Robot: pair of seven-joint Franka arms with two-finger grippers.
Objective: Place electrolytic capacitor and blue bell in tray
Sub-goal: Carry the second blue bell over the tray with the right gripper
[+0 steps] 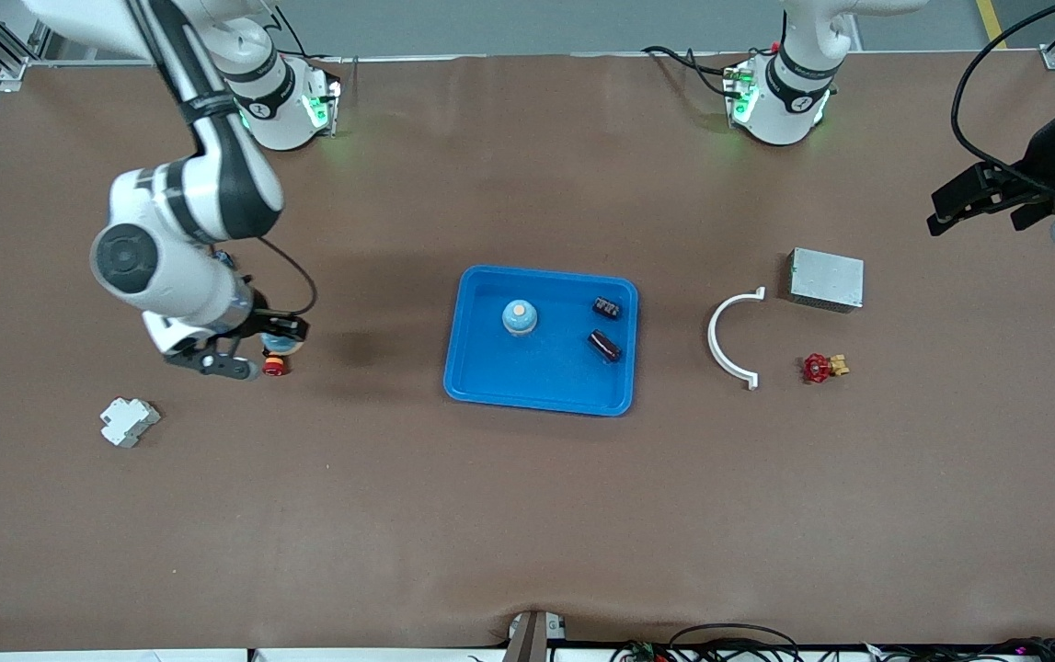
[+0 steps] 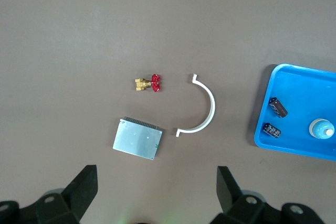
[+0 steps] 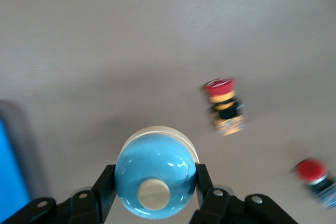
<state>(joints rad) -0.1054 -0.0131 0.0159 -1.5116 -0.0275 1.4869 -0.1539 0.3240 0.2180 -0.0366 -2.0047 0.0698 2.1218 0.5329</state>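
Observation:
My right gripper (image 1: pixel 277 338) is shut on a blue bell (image 3: pixel 154 174) with a cream button on top and holds it over the bare table, apart from the tray, toward the right arm's end. The bell also shows in the front view (image 1: pixel 280 344). The bright-blue tray (image 1: pixel 527 379) lies mid-table. In it are a second blue bell (image 1: pixel 520 317) and two dark electrolytic capacitors (image 1: pixel 607 307) (image 1: pixel 604 346). My left gripper (image 1: pixel 950 216) is open and empty, up in the air at the left arm's end of the table; it waits there.
A red push button (image 1: pixel 274 368) lies under my right gripper, and a second one (image 3: pixel 315 174) shows in the right wrist view. A white block (image 1: pixel 129 421) lies nearer the camera. A white curved bracket (image 1: pixel 731 340), a grey metal box (image 1: pixel 826 279) and a red valve (image 1: pixel 821 368) lie toward the left arm's end.

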